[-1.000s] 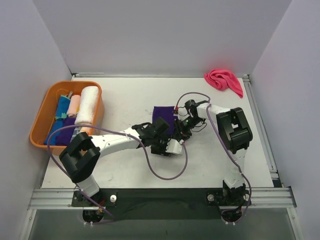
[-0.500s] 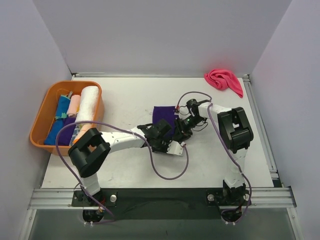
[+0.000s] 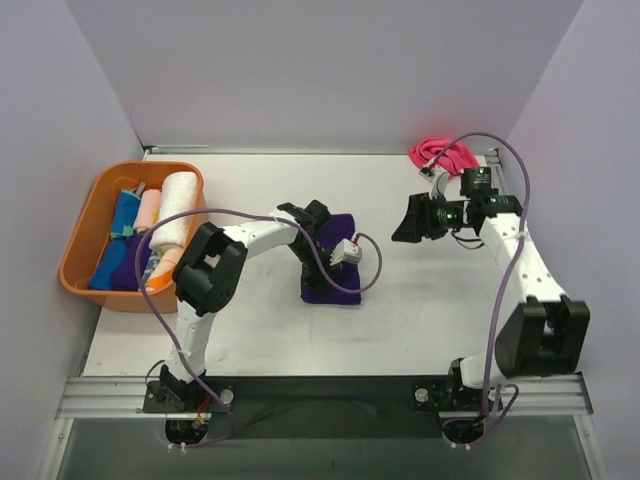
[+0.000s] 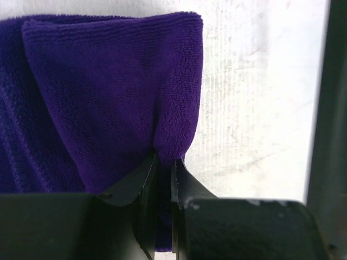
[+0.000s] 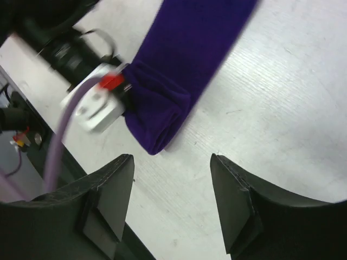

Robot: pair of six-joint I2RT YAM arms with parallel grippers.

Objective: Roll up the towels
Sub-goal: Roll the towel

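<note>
Overlapping folds of dark purple towel [image 4: 108, 86]

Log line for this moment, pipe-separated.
purple towel: near end folded over | left gripper: shut on that fold | right gripper: open, empty, apart from it | pink towel: crumpled, far right corner

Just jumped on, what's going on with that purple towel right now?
The left gripper has its jaws pinched on a folded edge of the dark purple towel at mid-table. The right gripper hangs open and empty, apart from it, nearer the hot pink towel in the far right corner. Rolled towels lie in the orange basket.
</note>
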